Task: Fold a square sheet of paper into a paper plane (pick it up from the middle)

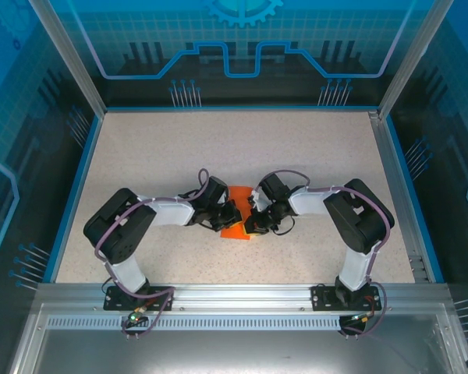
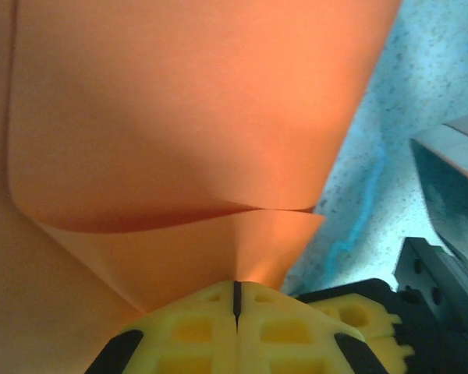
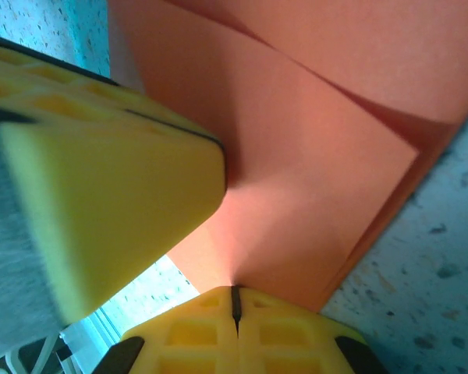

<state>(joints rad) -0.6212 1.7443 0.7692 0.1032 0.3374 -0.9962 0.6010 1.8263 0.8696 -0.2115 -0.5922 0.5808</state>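
Note:
The orange sheet of paper point(image 1: 235, 231) lies at the middle of the table, creased into overlapping flaps. Both grippers meet over it. My left gripper point(image 1: 232, 215) comes in from the left and my right gripper point(image 1: 253, 223) from the right, nearly touching. In the left wrist view the yellow pads are shut at the left gripper point(image 2: 235, 290), pinching a pointed fold of the paper point(image 2: 187, 132). In the right wrist view the right gripper point(image 3: 235, 294) is likewise shut on a fold of the paper point(image 3: 312, 195). One yellow finger point(image 3: 101, 171) of the left gripper sits close beside it.
The speckled tabletop point(image 1: 242, 148) is ringed by a blue rim and dark walls point(image 1: 242, 47) with blue patterns. A metal rail point(image 1: 242, 296) carrying both arm bases runs along the near edge. The right gripper's yellow pad and black body point(image 2: 374, 315) crowd the left wrist view.

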